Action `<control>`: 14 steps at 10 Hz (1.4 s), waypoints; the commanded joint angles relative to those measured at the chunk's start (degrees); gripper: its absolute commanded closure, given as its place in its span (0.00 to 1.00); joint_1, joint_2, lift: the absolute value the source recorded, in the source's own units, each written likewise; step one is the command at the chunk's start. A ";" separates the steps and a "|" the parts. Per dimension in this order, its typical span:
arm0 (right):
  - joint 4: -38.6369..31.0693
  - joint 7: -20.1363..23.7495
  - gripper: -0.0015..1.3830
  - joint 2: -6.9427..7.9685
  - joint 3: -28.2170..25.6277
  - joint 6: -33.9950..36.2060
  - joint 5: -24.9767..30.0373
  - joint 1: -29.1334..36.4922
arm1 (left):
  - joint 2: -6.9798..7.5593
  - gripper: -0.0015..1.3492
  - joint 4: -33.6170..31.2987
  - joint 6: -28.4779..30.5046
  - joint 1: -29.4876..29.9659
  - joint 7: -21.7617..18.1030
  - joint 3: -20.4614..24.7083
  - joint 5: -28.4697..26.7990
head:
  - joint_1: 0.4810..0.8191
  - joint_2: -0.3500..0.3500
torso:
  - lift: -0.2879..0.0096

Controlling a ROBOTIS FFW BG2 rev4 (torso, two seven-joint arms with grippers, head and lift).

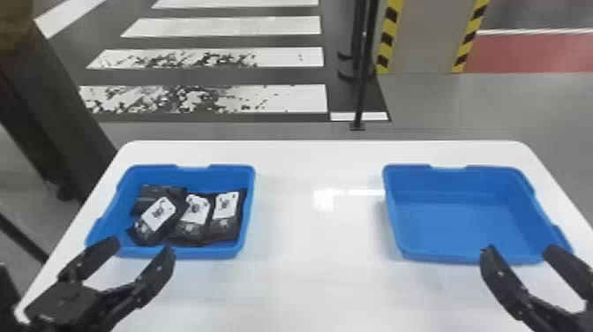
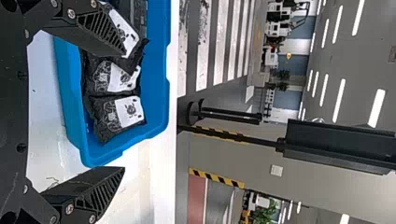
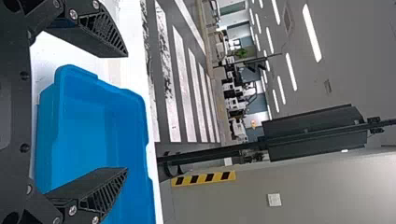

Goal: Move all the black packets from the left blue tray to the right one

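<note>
My left gripper (image 1: 142, 248) stands open at the near edge of the left blue tray (image 1: 181, 252), nothing between its fingers. Several black packets (image 1: 226, 217) with white labels lie in that tray, partly overlapping. In the left wrist view the left gripper (image 2: 125, 111) is spread wide, with a labelled packet (image 2: 116, 116) in the tray beyond. My right gripper (image 1: 517, 249) is open over the near edge of the right blue tray (image 1: 463, 220), which holds nothing. The right wrist view has the right gripper (image 3: 127, 112) open too, by the right tray (image 3: 84, 135).
Both trays rest on a white table (image 1: 317, 238) with a wide gap between them. Behind the table's far edge a thin black post (image 1: 362, 88) rises from the floor, and a person in dark trousers (image 1: 53, 101) stands at the left.
</note>
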 commanded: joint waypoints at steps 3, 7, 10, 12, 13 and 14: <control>0.00 -0.01 0.11 -0.11 0.00 0.00 -0.05 -0.14 | -0.09 0.12 0.00 0.40 -0.28 0.00 -0.03 -0.11 | 0.63 0.57 | 0.50; 0.15 0.08 0.11 -0.20 0.00 0.00 -0.28 -0.14 | -0.09 0.12 0.00 0.83 -0.28 0.00 0.09 -0.11 | 0.63 0.57 | 0.50; 0.15 0.08 0.11 -0.20 0.00 0.00 -0.51 0.00 | -0.09 0.12 0.14 2.09 -1.55 0.00 1.34 -1.48 | 0.63 0.58 | 0.50; 0.29 0.08 0.11 -0.20 0.00 0.00 -0.51 0.00 | 0.26 0.12 1.12 4.76 -4.08 0.26 2.94 -3.31 | 0.63 0.61 | 0.50; 0.29 0.08 0.11 -0.20 0.00 0.00 -0.51 0.00 | 1.05 0.12 1.97 7.29 -5.91 0.35 3.17 -4.45 | 0.63 0.63 | 0.50; 0.29 0.08 0.11 -0.20 0.23 0.00 -0.51 0.00 | 2.02 0.12 3.52 8.70 -7.73 0.44 3.06 -4.68 | 0.63 0.65 | 0.50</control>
